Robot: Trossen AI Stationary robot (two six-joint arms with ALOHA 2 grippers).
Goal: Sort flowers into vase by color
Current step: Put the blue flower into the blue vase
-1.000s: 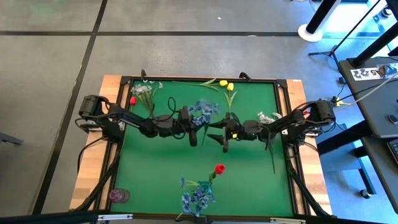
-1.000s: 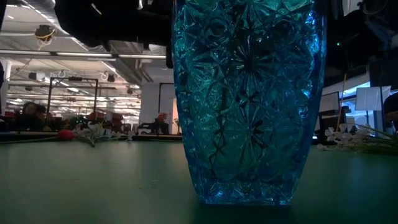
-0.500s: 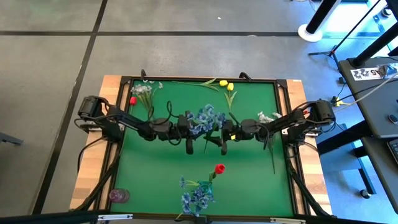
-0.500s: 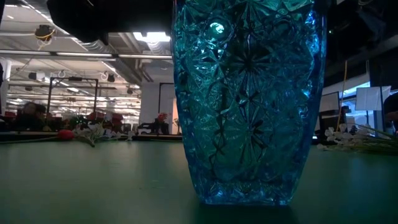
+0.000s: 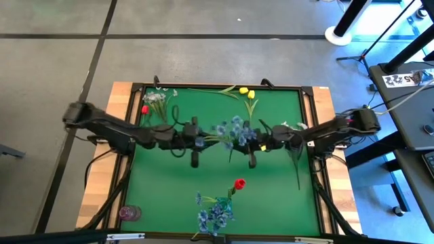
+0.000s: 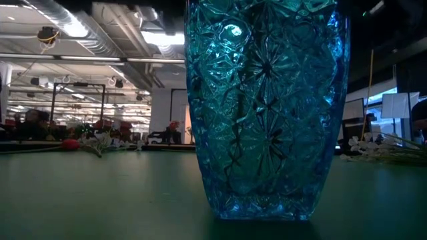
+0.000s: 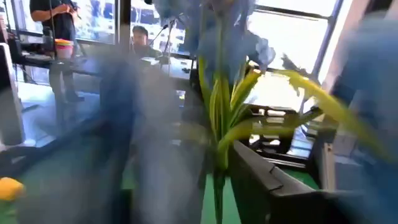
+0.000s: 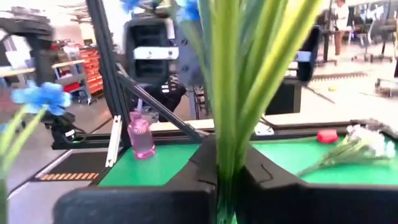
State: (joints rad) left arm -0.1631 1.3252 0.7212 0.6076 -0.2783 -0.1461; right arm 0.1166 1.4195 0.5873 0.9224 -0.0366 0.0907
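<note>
Step in hand, as judged: a blue bunch point(image 5: 234, 130) is held above the centre of the high view, between the two arms, for delivery to the blue cut-glass vase point(image 6: 267, 107).

Procedure: keep the stems vertical, centre them over the vase mouth, lower until the stalks clear the rim, then release. Avoid twisting, since only the right arm bears the load.

The right gripper point(image 8: 227, 180) is clamped on the green stalks point(image 8: 233, 81), which rise straight between its fingers. The left gripper point(image 5: 195, 141) sits just left of the blossoms; its wrist view is smeared, but its fingers are opening (stalks do pass close in front of it).

The bunch is bushy, with pale blue blossoms over long yellow-green leaves.

Elsewhere on the green mat point(image 5: 163, 196):
- A second blue bunch point(image 5: 214, 215) and a red tulip point(image 5: 239, 184), lower centre.
- Yellow tulips point(image 5: 247, 93), upper centre.
- A white spray point(image 5: 157, 98), upper left.
</note>
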